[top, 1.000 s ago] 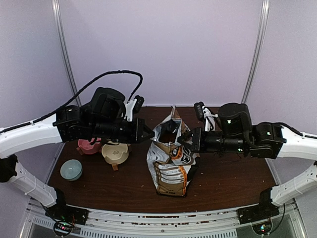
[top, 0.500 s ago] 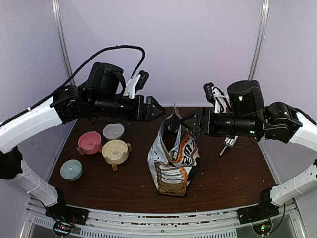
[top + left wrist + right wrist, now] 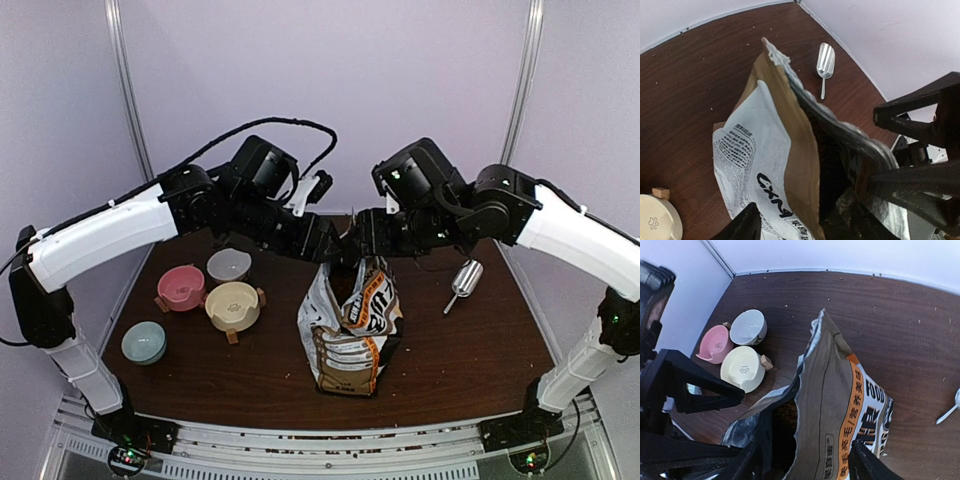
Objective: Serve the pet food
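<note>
We see left fingers point(image 3: 742, 225) and right fingers point(image 3: 867, 465), both spread open, straddling mouth of CXM bag point(image 3: 350, 330) on desk point(image 3: 450, 350); metal scoop point(image 3: 462, 280) lies nearby.

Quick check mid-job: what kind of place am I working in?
Probably a robot test booth, not a home: plain lilac walls, a dark wooden table, and staged feeding props, bowls and scoop.

Left gripper point(image 3: 327, 246) and right gripper point(image 3: 361, 240): 1 s ago low at 9 and 3 o'clock of the bag point(image 3: 350, 325) mouth. Since raised, jaws spread, both swung to its 12 o'clock edge, nearly meeting. Scoop point(image 3: 462, 280) and grey bowl point(image 3: 229, 265) now uncovered.
</note>
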You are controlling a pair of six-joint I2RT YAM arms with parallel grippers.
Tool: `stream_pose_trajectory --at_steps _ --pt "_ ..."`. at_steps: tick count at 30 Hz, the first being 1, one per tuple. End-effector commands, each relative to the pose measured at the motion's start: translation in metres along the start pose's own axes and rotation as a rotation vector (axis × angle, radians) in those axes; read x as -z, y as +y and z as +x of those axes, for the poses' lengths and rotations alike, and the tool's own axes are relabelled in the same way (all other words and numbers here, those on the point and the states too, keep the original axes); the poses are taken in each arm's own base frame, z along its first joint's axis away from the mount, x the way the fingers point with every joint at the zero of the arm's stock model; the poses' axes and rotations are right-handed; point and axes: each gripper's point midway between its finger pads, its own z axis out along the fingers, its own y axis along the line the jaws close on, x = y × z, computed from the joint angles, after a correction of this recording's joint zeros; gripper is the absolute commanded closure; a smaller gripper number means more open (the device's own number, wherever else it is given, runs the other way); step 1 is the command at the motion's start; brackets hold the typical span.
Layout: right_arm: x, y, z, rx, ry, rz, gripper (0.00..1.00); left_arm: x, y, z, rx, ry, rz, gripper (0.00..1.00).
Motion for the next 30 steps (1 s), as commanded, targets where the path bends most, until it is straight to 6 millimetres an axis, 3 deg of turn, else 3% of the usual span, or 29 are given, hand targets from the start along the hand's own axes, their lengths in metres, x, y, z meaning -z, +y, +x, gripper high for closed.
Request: stream_pose_trajectory --at_steps 1,4,8,11,18,23,26,27,30 --pt "-0.006 -0.016 -0.001 0.080 0.031 0.135 0.57 0.005 -0.002 -0.011 -0.036 -0.012 -0.008 0.62" --pt "-0.010 -0.016 -0.003 0.099 0.039 0.159 0.70 0.007 0.001 -0.012 -0.043 -0.023 -0.028 0.84" --pt "-0.008 -0.016 -0.008 0.104 0.040 0.175 0.89 0.006 0.002 -0.010 -0.046 -0.016 -0.029 1.00" --pt "0.000 -0.027 -0.010 0.095 0.035 0.219 1.00 0.013 0.009 -0.013 -0.039 -0.035 -0.071 1.00" --pt "0.033 -0.068 -0.017 0.024 -0.014 0.305 1.00 0.058 0.032 -0.032 0.002 -0.172 -0.206 1.00" --pt "0.041 -0.082 -0.016 -0.031 -0.032 0.270 1.00 0.059 0.031 -0.031 0.043 -0.193 -0.143 1.00" --pt "0.037 -0.072 -0.016 -0.047 -0.037 0.173 0.97 0.058 0.015 -0.035 0.018 -0.212 -0.052 0.77" --pt "0.038 -0.066 -0.017 -0.052 -0.043 0.134 0.90 0.059 0.012 -0.037 0.009 -0.219 -0.035 0.66" --pt "0.046 -0.053 -0.025 -0.048 -0.073 0.044 0.55 0.073 0.006 -0.045 -0.026 -0.266 -0.017 0.37"
